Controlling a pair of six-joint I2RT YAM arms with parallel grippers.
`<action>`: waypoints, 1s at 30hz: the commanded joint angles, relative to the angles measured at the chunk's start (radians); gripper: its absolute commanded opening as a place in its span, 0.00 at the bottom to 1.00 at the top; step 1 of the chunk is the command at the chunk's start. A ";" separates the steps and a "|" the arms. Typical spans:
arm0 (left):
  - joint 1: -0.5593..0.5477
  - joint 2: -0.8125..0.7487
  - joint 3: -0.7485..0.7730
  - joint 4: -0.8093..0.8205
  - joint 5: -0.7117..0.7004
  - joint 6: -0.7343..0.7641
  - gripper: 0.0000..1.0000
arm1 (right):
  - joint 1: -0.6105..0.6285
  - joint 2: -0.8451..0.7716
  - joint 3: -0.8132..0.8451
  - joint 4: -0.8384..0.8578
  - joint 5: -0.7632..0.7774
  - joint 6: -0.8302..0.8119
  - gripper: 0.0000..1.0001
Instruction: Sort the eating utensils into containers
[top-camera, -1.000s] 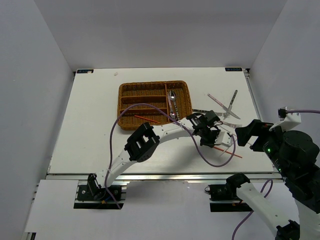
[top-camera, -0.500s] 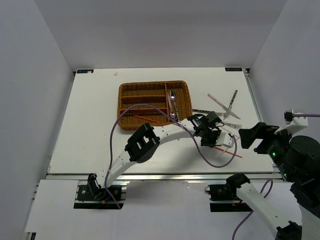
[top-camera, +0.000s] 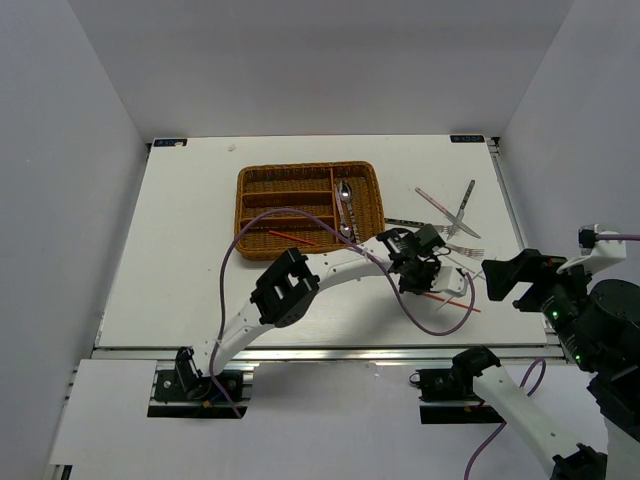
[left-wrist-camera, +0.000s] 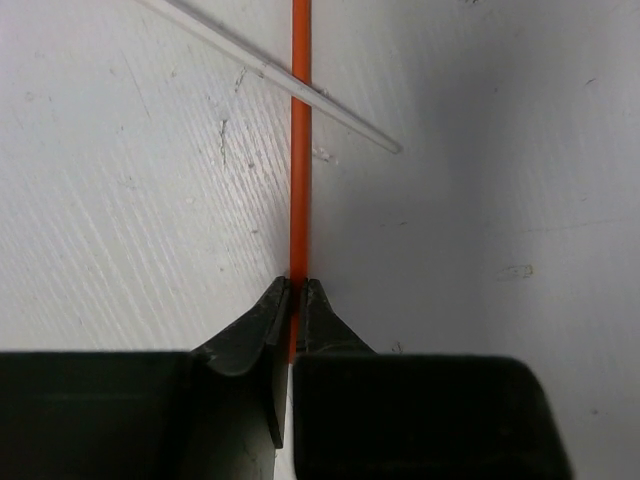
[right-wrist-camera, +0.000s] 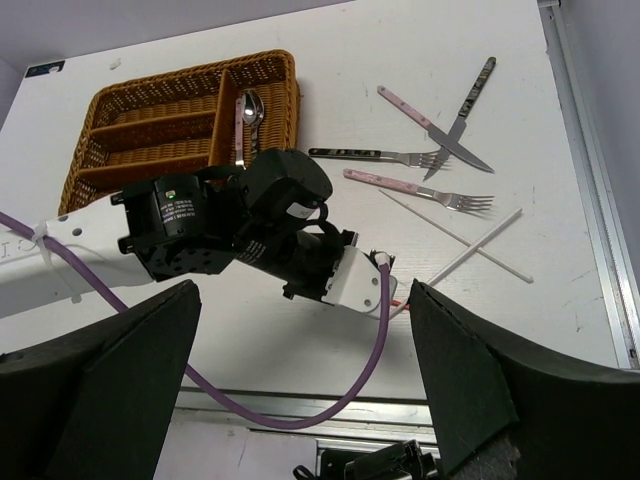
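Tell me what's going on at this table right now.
The left gripper is shut on a red chopstick that crosses a white chopstick on the table. The right gripper hangs open alongside. The wicker tray holds two spoons and a second red chopstick; forks and knives lie loose outside it.

A white table (top-camera: 180, 260) stands between grey walls (top-camera: 70, 150).

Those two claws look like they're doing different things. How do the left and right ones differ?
The left gripper is shut on a thin red chopstick; the right gripper gapes wide and holds nothing. The left gripper is down at the table; the right gripper hangs high above it. Both are black and two-pronged.
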 joint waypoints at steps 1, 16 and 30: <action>0.008 0.103 -0.150 -0.192 -0.156 -0.029 0.06 | 0.001 -0.014 0.040 0.025 0.009 -0.014 0.89; 0.016 -0.088 -0.540 -0.068 -0.450 -0.181 0.00 | 0.001 -0.035 0.040 0.046 -0.020 -0.002 0.89; 0.008 -0.298 -0.738 -0.109 -0.432 -0.408 0.00 | 0.000 -0.045 0.050 0.062 -0.046 0.003 0.89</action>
